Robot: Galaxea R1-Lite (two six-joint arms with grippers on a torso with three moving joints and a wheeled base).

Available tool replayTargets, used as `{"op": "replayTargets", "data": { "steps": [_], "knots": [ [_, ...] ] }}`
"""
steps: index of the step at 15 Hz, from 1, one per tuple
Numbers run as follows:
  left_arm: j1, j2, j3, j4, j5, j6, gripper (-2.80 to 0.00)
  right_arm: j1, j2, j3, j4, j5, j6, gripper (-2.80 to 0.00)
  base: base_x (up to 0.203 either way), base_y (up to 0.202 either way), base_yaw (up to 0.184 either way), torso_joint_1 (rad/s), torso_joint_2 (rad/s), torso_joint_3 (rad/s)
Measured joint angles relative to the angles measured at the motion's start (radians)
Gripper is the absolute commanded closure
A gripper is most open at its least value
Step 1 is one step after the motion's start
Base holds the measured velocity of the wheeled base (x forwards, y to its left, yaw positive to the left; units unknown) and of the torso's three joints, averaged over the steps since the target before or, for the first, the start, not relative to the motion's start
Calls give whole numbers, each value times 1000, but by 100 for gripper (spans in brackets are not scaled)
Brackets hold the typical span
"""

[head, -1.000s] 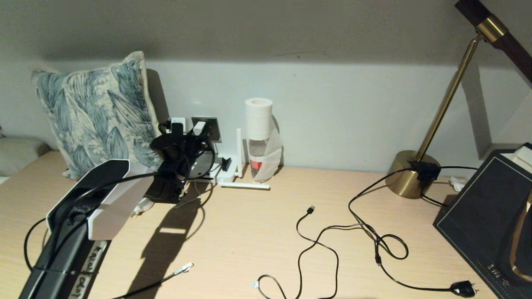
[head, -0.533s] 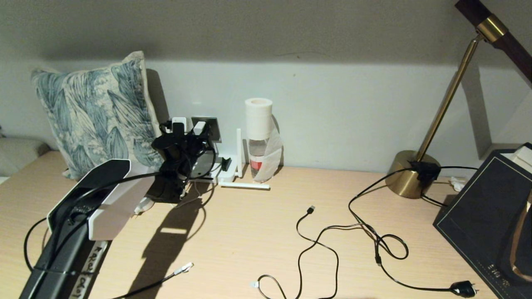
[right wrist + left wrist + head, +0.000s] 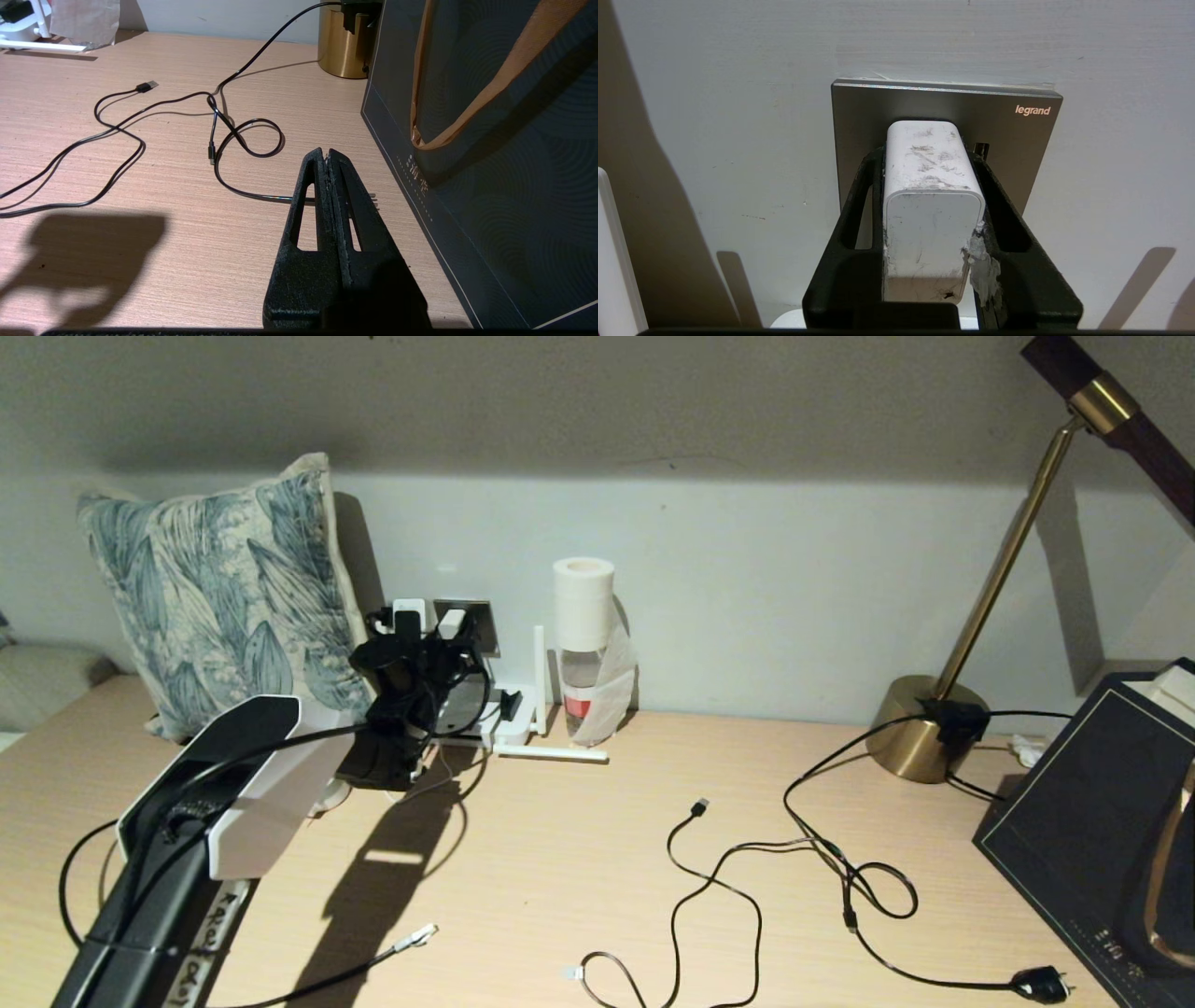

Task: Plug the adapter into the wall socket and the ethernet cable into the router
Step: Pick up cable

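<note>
My left gripper [image 3: 928, 156] is shut on the white boxy adapter [image 3: 931, 196]. The adapter's far end meets the grey wall socket [image 3: 1017, 135], and its prongs are hidden. In the head view the left gripper [image 3: 425, 644] holds the adapter [image 3: 450, 621] against the wall socket [image 3: 478, 623] on the back wall. The white router [image 3: 512, 709] lies below the socket with one antenna upright. Near the table's front edge lies the ethernet cable [image 3: 411, 941], with its clear connector free. My right gripper [image 3: 328, 151] is shut on nothing, well above the table beside a dark bag.
A leaf-print pillow [image 3: 215, 588] leans left of the socket. A bottle capped by a paper roll [image 3: 583, 644] stands right of the router. A thin USB cable [image 3: 695, 807], a black cord with a plug [image 3: 1038, 983], a brass lamp [image 3: 924, 737] and the dark bag [image 3: 1083, 821] fill the right side.
My left gripper has moved a little to the right and towards the wall with the adapter. The cables on the table lie as before.
</note>
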Motion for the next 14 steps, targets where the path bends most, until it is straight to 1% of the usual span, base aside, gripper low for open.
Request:
{"op": "replayTargets", "data": {
  "steps": [2, 4, 8, 10, 12, 14],
  "knots": [
    [0, 0, -1, 6, 4, 0, 0, 0, 0, 0, 0, 0, 0, 0, 0, 0, 0, 0, 0, 0],
    [-1, 0, -2, 16, 31, 8, 0, 0, 0, 0, 0, 0, 0, 0, 0, 0, 0, 0, 0, 0],
    [-1, 1, -15, 25, 34, 12, 0, 0, 0, 0, 0, 0, -1, 0, 0, 0, 0, 0, 0, 0],
    [-1, 3, -22, 34, 25, 15, 0, 0, 0, 0, 0, 0, -1, 0, 0, 0, 0, 0, 0, 0],
    [3, 4, -24, 35, -5, 15, 0, 0, 0, 0, 0, 0, 0, 0, 0, 0, 0, 0, 0, 0],
    [6, 4, -25, 35, -19, 15, 0, 0, 0, 0, 0, 0, 0, 0, 0, 0, 0, 0, 0, 0]
  ]
}}
